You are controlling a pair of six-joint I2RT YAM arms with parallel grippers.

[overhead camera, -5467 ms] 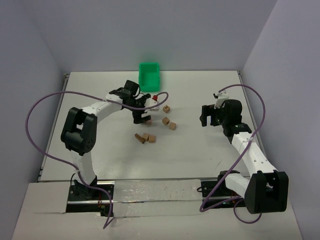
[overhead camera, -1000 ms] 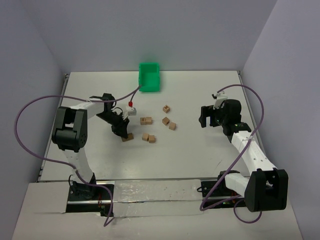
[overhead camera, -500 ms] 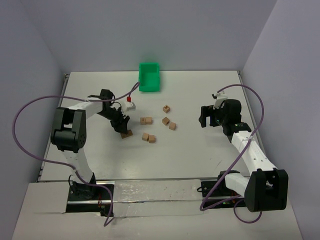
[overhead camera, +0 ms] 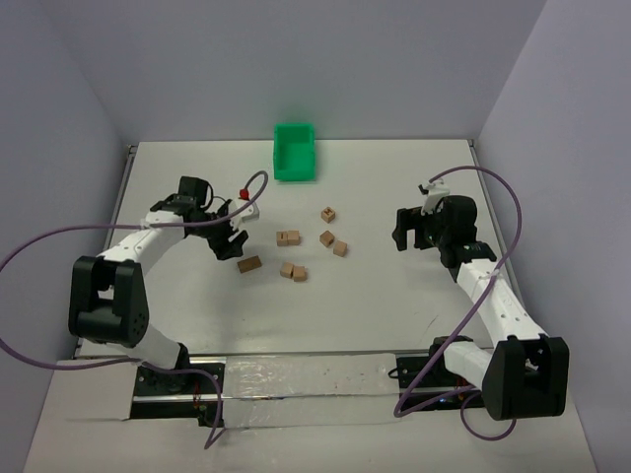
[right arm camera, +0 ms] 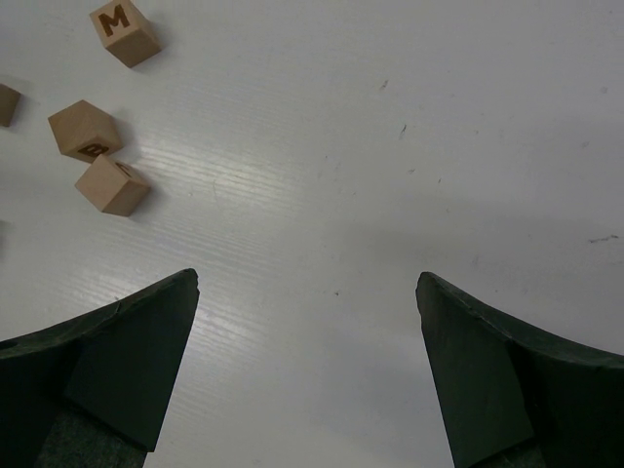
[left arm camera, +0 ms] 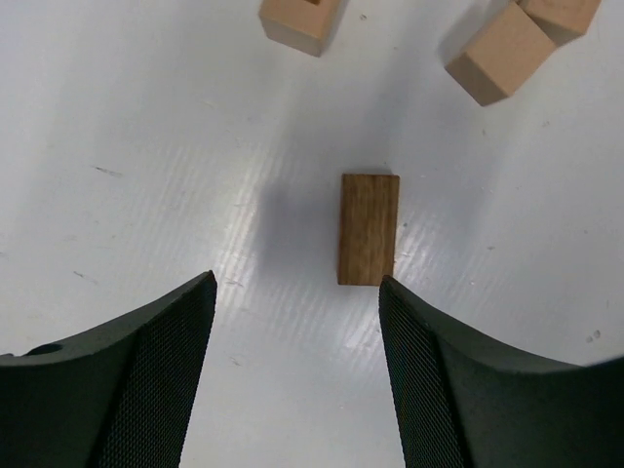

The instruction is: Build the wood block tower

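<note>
Several small tan wood blocks lie flat on the white table [overhead camera: 394, 296], and no tower stands. A darker oblong block [overhead camera: 249, 264] lies alone at the left; in the left wrist view [left arm camera: 369, 229] it sits just beyond my fingertips. One pair of blocks [overhead camera: 288, 237] and another pair [overhead camera: 293, 271] lie near it, with three single cubes [overhead camera: 328, 213] to the right. My left gripper [overhead camera: 229, 240] [left arm camera: 297, 283] is open and empty, up-left of the oblong block. My right gripper [overhead camera: 402, 229] [right arm camera: 307, 278] is open and empty, right of the cubes [right arm camera: 86, 130].
A green plastic bin [overhead camera: 295, 151] stands at the back centre. A small white piece with a red tip [overhead camera: 245, 194] sits on the left arm's cable near the wrist. Purple cables loop out beside both arms. Grey walls enclose the table.
My left gripper has drawn back up and to the left, away from the oblong block, which stays lying on the table. The right arm has not moved.
</note>
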